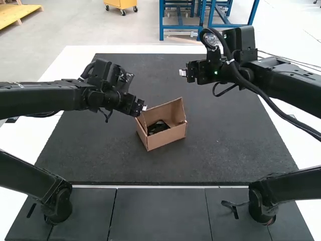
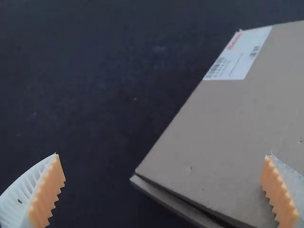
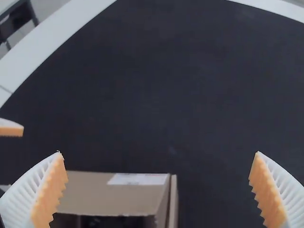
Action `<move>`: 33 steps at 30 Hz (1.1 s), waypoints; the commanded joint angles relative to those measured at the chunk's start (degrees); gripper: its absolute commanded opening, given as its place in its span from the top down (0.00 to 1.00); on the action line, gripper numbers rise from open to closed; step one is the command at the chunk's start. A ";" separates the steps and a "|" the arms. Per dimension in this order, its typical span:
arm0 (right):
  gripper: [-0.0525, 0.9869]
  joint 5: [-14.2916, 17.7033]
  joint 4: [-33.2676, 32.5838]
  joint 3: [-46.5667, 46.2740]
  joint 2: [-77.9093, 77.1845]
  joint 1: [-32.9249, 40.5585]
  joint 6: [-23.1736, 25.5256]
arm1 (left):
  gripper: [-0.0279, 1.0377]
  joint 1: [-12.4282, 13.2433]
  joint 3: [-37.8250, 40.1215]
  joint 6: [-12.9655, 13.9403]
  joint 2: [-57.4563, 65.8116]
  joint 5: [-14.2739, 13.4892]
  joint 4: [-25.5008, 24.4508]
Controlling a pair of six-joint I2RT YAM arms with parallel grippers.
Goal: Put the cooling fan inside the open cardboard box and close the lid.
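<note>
High view: the left arm reaches in from the left, and the left fingers [image 1: 140, 107] sit just beside the upper left corner of the open cardboard box [image 1: 165, 135]. I cannot tell whether they touch it. They are spread wide, holding nothing. The right arm stretches in from the right, with the right fingers [image 3: 47, 190] above and behind the box, also wide and empty. The cooling fan [image 1: 158, 126] lies dark inside the box. The box stands on a black mat [image 1: 235, 145] covering the white tabletop [image 1: 55, 65].
</note>
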 commanded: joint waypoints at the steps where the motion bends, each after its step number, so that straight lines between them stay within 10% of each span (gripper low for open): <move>1: 0.10 -1.39 0.04 0.40 -0.18 -0.74 0.80 | 0.06 -0.42 -1.55 1.62 -0.28 1.00 0.79; 33: 0.10 -3.06 -1.72 -0.12 -1.50 -1.18 2.29 | 0.06 -0.07 -3.66 1.79 5.70 1.26 7.55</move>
